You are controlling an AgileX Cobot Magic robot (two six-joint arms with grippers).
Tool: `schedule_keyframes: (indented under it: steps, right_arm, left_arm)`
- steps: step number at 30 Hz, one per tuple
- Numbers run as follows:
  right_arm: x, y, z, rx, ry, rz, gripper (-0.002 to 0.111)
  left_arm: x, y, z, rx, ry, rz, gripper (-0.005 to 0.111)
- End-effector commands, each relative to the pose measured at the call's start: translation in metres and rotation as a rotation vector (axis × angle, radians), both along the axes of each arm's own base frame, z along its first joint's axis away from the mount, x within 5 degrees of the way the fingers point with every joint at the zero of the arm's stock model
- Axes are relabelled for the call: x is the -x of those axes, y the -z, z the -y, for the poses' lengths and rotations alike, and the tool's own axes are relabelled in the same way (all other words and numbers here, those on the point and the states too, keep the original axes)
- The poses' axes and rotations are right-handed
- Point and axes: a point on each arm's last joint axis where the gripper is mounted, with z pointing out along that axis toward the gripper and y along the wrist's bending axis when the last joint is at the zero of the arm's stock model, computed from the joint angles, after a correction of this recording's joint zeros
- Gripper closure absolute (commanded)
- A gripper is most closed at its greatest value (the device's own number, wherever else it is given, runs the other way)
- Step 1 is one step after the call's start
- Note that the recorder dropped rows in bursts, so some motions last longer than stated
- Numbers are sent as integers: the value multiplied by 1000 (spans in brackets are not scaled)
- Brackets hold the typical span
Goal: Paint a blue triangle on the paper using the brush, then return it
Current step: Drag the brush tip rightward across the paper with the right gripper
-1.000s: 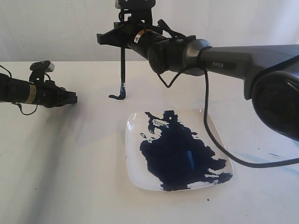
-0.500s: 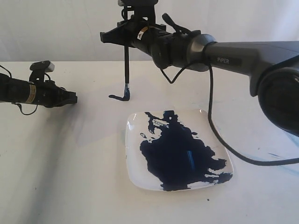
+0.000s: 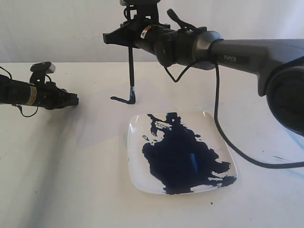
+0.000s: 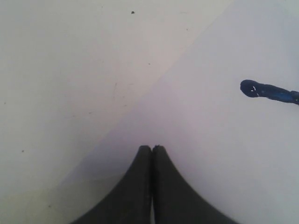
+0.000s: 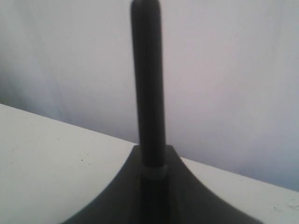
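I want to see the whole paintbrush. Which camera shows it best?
The exterior view: the brush hangs upright from the right claw, black handle down to its blue tip. The right wrist view shows only the handle's end poking out of the claw. The left wrist view shows just a blue paint mark, no brush.

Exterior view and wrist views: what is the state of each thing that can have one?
brush: upright, tip meeting the blue stroke.
right gripper: shut on the brush handle.
left gripper: shut, empty.
plate: flat, mostly covered with dark blue paint.
blue stroke: short, no triangle yet.
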Motion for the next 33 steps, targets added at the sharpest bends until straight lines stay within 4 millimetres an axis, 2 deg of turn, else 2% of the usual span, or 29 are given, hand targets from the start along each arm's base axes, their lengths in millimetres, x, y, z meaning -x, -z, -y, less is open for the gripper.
schedule_keyframes:
  steps: [1,8,15,18,23,33]
  right_arm:
    - [0,-6,3,14,2,4,108]
    - [4,-25,6,-10,2,35,108]
    - [6,-33,2,-108,3,77,108]
    - [7,-29,-6,-184,-4,98,108]
    - [18,-3,-32,-251,-50,158,108]
    - [22,-3,-36,-179,-63,204,108]
  left_arm:
    - [0,-4,-1,-12,-4,7,107]
    - [0,-4,-1,-14,-2,8,107]
    - [0,-4,-1,-14,-2,8,107]
    - [0,-4,-1,-14,-2,8,107]
    - [0,-4,-1,-14,-2,8,107]
    - [0,-4,-1,-14,-2,8,107]
